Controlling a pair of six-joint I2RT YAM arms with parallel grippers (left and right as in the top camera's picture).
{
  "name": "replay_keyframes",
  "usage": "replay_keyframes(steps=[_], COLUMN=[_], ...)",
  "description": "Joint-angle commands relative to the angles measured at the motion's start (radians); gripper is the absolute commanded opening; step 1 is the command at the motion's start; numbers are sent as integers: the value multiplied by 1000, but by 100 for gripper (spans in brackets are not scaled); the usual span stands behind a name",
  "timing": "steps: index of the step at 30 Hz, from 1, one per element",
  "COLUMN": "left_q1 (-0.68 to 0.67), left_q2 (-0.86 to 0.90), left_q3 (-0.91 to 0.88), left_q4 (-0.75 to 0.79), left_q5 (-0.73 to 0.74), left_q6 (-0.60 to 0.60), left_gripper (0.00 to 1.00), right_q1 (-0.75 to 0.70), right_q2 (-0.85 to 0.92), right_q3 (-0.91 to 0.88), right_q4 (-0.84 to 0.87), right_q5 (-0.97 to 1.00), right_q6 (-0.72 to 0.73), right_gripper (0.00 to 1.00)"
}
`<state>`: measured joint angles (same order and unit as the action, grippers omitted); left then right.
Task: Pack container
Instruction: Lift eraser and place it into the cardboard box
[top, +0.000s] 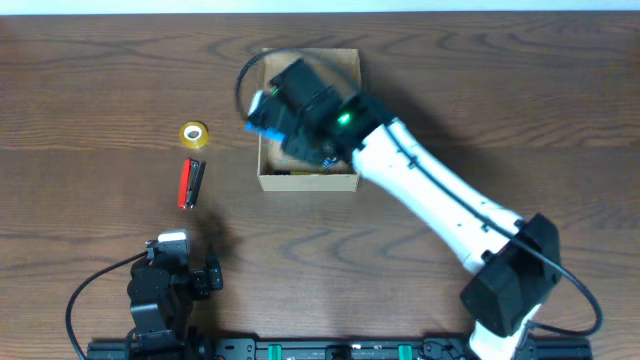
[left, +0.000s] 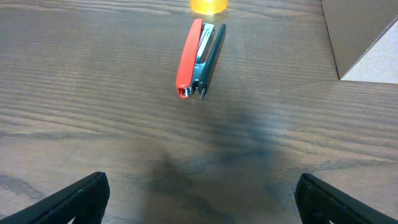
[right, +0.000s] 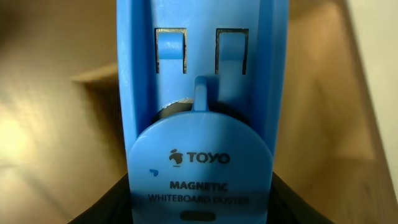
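The right gripper (top: 285, 110) is gripping a flat blue plastic whiteboard duster (right: 202, 124) over the open tan-brown cardboard box (top: 300, 182), far in the middle of the wooden table (top: 480, 90). A red stapler (top: 190, 183) and a yellow tape roll (top: 194, 134) are lying left of the box. The left gripper (left: 202, 193) is sitting near, with its fingers wide apart.

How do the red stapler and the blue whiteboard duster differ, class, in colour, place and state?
The stapler is red and dark; the duster is blue. The stapler lies on the table, left of the container; the duster is over the container. Nothing holds the stapler; the right gripper holds the duster. Both are small desk items.
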<state>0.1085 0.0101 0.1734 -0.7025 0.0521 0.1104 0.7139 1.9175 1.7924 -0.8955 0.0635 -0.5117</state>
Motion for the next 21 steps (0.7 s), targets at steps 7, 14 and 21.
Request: replay_keyframes(steps=[7, 14, 21], left_q1=[2, 2, 2], left_q2=[-6, -6, -6], left_q3=[-13, -13, -13], left_q4=[-4, -4, -4], left_q5=[-5, -5, -5], left_q6=[17, 17, 17], left_gripper=[95, 95, 95], right_q1=[-112, -102, -102], right_q2=[78, 191, 241], right_q3=[10, 10, 10], right_q4=[13, 16, 16], right_q5=[-182, -179, -180], right_q6=[37, 37, 37], right_gripper=[13, 10, 44])
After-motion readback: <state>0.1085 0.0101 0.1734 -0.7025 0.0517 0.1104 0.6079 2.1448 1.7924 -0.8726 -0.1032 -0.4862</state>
